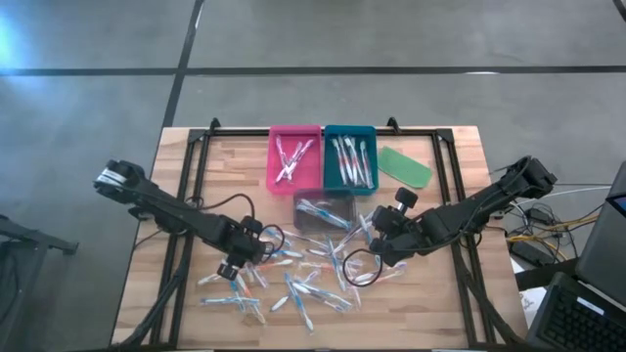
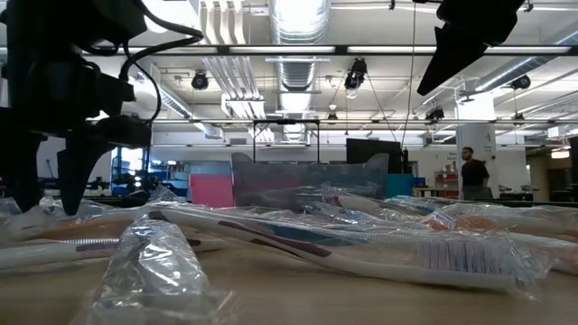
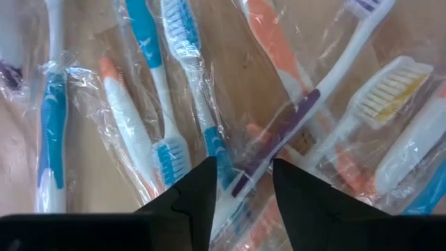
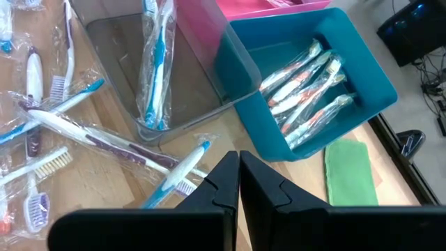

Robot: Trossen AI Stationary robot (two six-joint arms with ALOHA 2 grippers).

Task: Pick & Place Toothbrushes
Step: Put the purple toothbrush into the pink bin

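The left gripper (image 3: 240,185), jaws spread, straddled wrapped toothbrushes (image 3: 209,132); it needed one handle isolated. At three o'clock, the right gripper (image 4: 239,178) waited, jaws pressed together.

Green oblong piece (image 1: 405,166) beside teal tray (image 1: 350,132)

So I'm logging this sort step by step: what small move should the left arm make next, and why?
Probably lower the left gripper straight down. Its fingers stand apart over the loose wrapped toothbrushes, with a purple-handled toothbrush running into the gap, none gripped yet. The right gripper waits shut near the teal tray.
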